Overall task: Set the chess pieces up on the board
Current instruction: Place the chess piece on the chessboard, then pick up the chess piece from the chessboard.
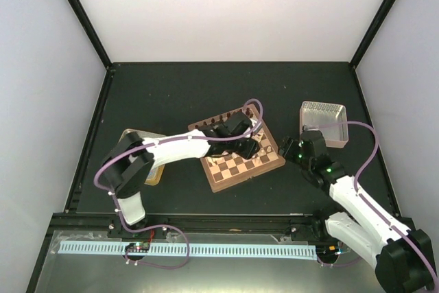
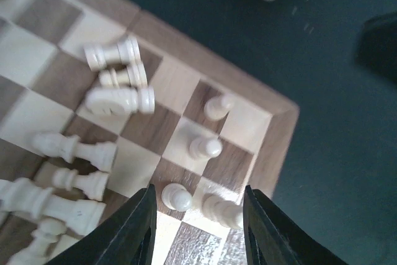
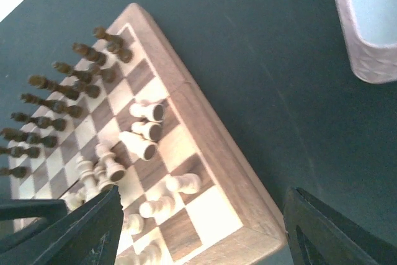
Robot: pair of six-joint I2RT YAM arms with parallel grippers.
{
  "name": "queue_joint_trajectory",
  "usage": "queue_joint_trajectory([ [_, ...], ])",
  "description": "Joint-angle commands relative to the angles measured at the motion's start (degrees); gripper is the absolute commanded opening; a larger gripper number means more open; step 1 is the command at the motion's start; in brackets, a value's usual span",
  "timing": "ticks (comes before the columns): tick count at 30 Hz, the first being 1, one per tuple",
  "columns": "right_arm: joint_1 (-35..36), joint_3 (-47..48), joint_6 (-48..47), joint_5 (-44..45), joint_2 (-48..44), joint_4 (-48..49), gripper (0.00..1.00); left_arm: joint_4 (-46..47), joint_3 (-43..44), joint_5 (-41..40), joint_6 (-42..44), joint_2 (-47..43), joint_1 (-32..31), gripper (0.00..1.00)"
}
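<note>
Left wrist view: my left jaws hang wide apart, empty, over a corner of the board [image 2: 273, 134] on the tabletop [image 2: 329, 159]; a few chess pieces [image 2: 205, 147] stand there, others lie toppled; right jaws gape empty; I judge most placing is left.

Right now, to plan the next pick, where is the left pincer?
Top view: the left pincer hangs over the right side of the board, open above standing cream chess pieces near its corner.
</note>
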Motion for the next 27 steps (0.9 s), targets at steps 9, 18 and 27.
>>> queue_joint_trajectory([
  [9, 3.28, 14.45, -15.85, -17.59, 11.67, 1.06, 0.66, 0.35, -11.99, -17.8, -6.99, -26.17, 3.16, 0.44],
  [18, 21.28, 23.57, -17.21, -3.82, 28.49, -2.17, 0.51, 3.37, -27.63, -30.76, -10.97, -48.31, 7.67, 0.55],
  [27, 26.28, 30.04, -18.42, -0.65, 42.12, -5.46, 0.45, 2.62, -33.29, -27.64, -14.85, -56.53, 11.99, 0.59],
])
